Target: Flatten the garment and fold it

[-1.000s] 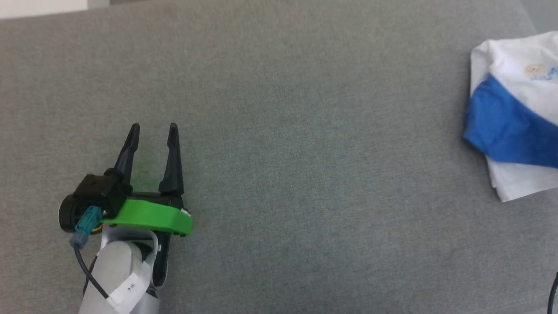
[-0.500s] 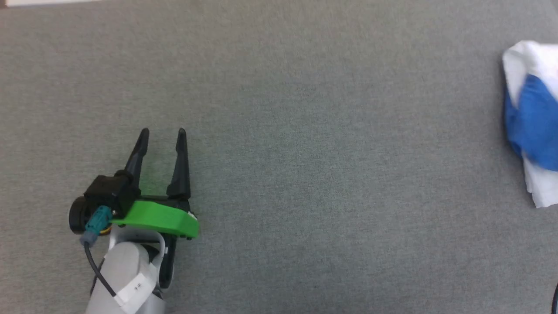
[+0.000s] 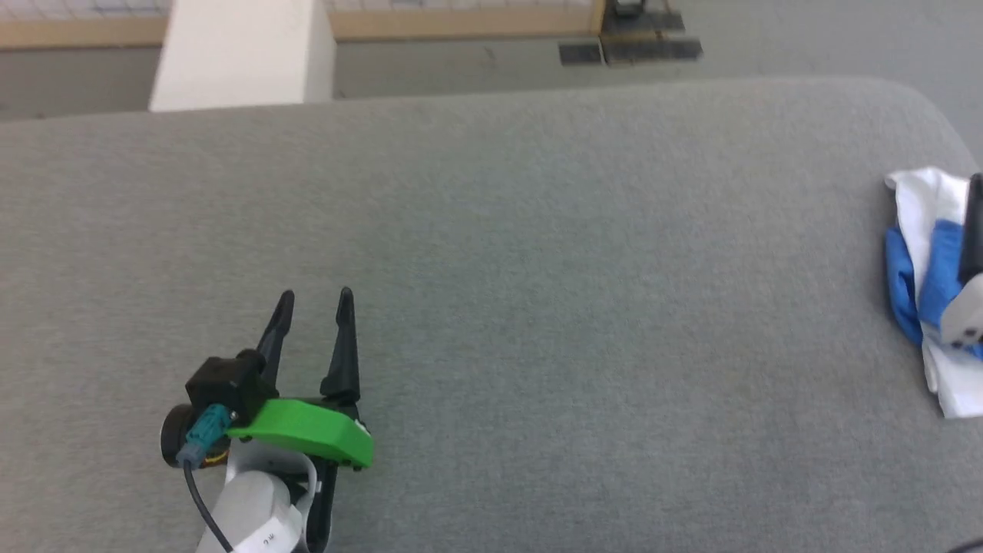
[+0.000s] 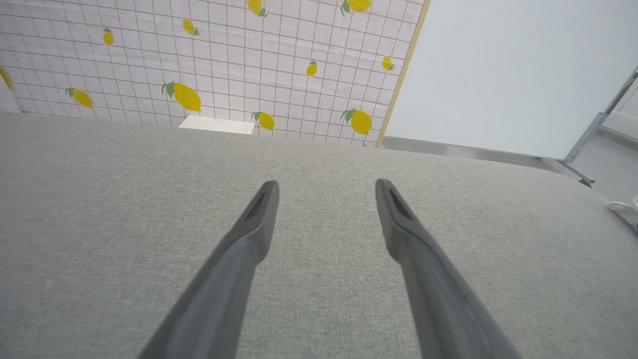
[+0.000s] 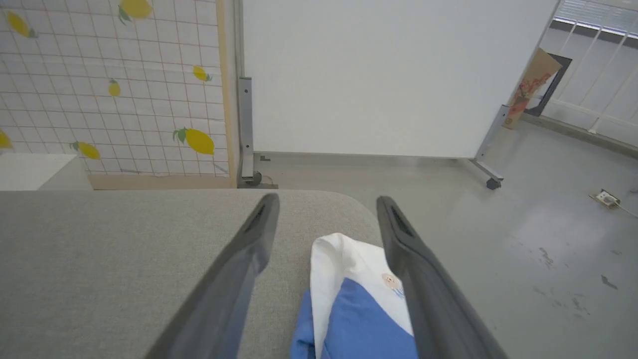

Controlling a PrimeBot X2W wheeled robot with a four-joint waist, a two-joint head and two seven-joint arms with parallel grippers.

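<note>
Counter [image 3: 491, 269]: broad slab with rounded corners, covered in grey woven cloth, matte and faintly coarse
Garment [image 3: 910, 207]: loosely folded by the counter's right-hand rounded corner; soft white body, bright blue sleeve folded across, small printed motif on the white
Handling: likely light and limp, draping and dragging on the cloth rather than sliding
Hold: best judged a free hem or shoulder edge, pinching few layers
Right end effector [image 5: 326, 199]: jaws apart over the garment, gripping nothing
Left end effector [image 3: 315, 296]: jaws apart, empty, above bare cloth well apart from the garment
</note>
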